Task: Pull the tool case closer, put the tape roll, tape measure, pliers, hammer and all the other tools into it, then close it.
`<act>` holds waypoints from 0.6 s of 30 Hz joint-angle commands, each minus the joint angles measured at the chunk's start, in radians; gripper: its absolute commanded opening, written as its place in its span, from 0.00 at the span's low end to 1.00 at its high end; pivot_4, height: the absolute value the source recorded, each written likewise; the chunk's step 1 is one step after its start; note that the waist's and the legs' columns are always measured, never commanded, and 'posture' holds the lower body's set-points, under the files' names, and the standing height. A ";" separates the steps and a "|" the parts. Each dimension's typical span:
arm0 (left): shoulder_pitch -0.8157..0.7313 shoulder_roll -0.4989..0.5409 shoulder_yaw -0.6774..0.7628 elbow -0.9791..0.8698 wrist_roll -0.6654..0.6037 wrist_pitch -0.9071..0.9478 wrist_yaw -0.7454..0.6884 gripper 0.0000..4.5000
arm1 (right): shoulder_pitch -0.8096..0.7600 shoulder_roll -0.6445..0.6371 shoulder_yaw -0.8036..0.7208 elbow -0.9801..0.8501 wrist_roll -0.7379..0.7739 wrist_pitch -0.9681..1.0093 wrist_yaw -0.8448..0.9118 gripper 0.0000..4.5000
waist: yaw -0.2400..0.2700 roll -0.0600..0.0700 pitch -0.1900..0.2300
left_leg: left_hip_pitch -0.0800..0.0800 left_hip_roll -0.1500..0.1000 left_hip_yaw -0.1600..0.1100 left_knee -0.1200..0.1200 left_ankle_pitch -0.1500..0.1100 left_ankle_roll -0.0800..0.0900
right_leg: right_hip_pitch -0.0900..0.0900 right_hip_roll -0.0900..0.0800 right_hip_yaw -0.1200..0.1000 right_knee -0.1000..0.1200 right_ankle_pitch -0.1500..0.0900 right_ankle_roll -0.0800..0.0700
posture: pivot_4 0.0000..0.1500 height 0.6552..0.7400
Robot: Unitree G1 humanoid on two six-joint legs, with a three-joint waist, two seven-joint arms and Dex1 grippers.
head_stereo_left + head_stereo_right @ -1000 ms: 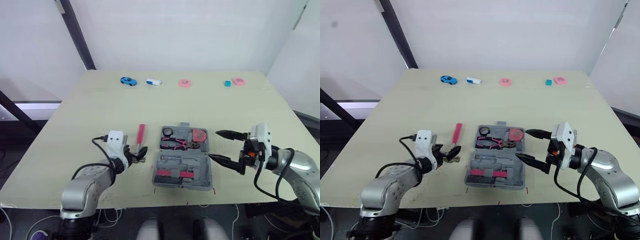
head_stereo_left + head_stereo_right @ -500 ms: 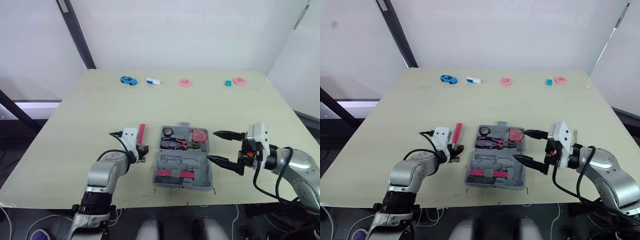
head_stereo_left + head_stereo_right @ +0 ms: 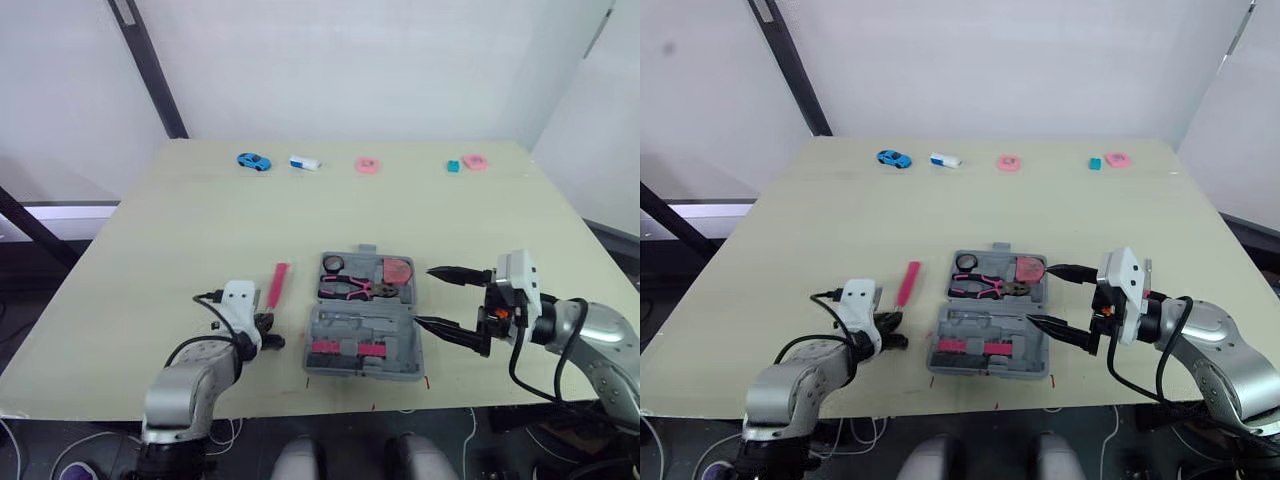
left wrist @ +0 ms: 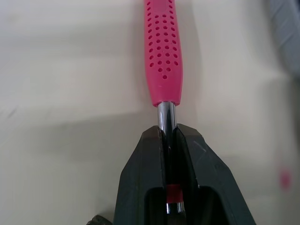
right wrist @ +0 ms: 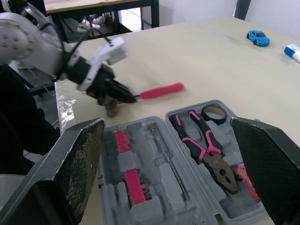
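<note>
The hammer (image 4: 163, 51) has a pink dotted handle and a shiny metal shaft, and lies on the table left of the case. My left gripper (image 4: 167, 133) is shut on that shaft just below the handle, also seen at the hammer's near end (image 3: 268, 338). The grey tool case (image 3: 365, 340) lies open near the front edge. In its far half are the pink-handled pliers (image 3: 350, 290), the black tape roll (image 3: 335, 263) and the pink tape measure (image 3: 398, 270). My right gripper (image 3: 425, 296) stands open just right of the case, holding nothing.
Along the table's far edge lie a blue toy car (image 3: 253, 161), a small white object (image 3: 305, 163), two pink rings (image 3: 366, 165) and a teal block (image 3: 453, 166). The case's near half holds pink and grey inserts (image 5: 126, 164). The table's front edge runs just below the case.
My left gripper has gone from open to shut on the hammer's shaft and has shifted a little toward the table's front edge. The right arm has barely moved.
</note>
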 commanded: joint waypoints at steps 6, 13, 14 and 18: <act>0.115 -0.030 0.057 -0.175 -0.004 0.052 0.028 0.00 | 0.002 -0.005 -0.011 0.008 -0.003 -0.036 0.039 1.00 | 0.006 -0.003 0.001 | 0.000 0.000 -0.001 0.001 0.000 0.000 | 0.000 -0.001 0.000 0.000 -0.002 0.002 | 1.00 1.00; 0.124 -0.050 0.036 -0.174 0.004 0.056 0.043 0.10 | -0.002 0.002 -0.001 0.013 -0.010 -0.043 0.047 1.00 | 0.006 -0.003 0.001 | 0.000 -0.001 -0.001 0.001 0.000 0.000 | 0.000 -0.001 0.000 0.000 -0.002 0.002 | 1.00 1.00; 0.128 -0.049 0.038 -0.179 0.001 0.057 0.039 0.20 | -0.002 0.003 -0.001 0.011 -0.010 -0.042 0.046 1.00 | 0.006 -0.003 0.002 | 0.000 -0.001 -0.001 0.001 0.000 0.000 | 0.000 -0.001 0.000 0.000 -0.002 0.002 | 1.00 1.00; 0.137 0.000 0.083 -0.231 -0.036 0.025 -0.029 0.63 | 0.007 0.007 -0.006 0.001 -0.006 -0.039 0.038 1.00 | 0.004 -0.003 0.002 | 0.000 -0.001 -0.001 0.001 0.000 0.000 | 0.000 -0.002 0.000 0.000 -0.002 0.002 | 1.00 1.00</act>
